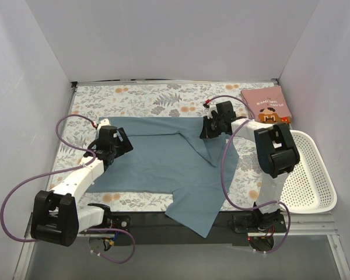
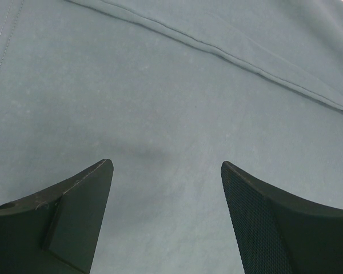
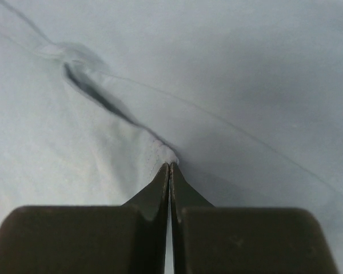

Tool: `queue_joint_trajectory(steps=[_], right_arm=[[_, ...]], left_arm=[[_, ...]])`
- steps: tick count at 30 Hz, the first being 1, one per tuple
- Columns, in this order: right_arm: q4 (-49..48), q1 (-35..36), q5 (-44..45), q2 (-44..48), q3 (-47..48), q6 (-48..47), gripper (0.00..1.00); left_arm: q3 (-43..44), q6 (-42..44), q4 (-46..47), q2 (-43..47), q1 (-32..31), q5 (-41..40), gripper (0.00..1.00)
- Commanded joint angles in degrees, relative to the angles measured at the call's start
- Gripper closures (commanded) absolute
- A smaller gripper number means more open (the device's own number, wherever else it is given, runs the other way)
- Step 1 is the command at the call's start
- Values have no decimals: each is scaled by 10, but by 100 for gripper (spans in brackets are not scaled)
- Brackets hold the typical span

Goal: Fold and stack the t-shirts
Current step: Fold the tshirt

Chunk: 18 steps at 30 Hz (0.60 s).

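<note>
Right pincer (image 1: 209, 129) pinches the teal shirt (image 1: 157, 163). Left pincer (image 2: 166, 165) is spread just above it, gripping nothing.

The teal shirt lies spread mid-frame in the top view, with one flap hanging off the surface (image 1: 134, 93) at bottom centre. The right tips are pressed together on a small cloth ridge at the shirt's upper right, and the bite looks thin. My advice: lift slowly and check the hem doesn't slip out, then carry it across low so the layer lands flat. Drop the left pincer onto the cloth at left of frame to pin it against dragging. The pink shirt (image 1: 265, 106) sits folded at upper right, so stack there afterwards. The basket (image 1: 324, 175) at right of frame shows nothing inside, though the arm hides its left rim.
</note>
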State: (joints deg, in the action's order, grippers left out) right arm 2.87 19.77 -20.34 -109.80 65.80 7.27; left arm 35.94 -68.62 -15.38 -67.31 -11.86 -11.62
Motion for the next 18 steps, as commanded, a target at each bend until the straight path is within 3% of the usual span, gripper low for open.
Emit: queue_joint_trajectory(steps=[1,8,18], right_arm=[[1,21,-29,45,-8,-11,99],[11,70,-19,114,-52,9,99],[11,182,-36,93,-67,54,96]], left_arm=[[12,8,10,-3,-4,-14,24],[12,9,10,-2,-4,-19,24],[14,11,9,-9,-4,-17,24]])
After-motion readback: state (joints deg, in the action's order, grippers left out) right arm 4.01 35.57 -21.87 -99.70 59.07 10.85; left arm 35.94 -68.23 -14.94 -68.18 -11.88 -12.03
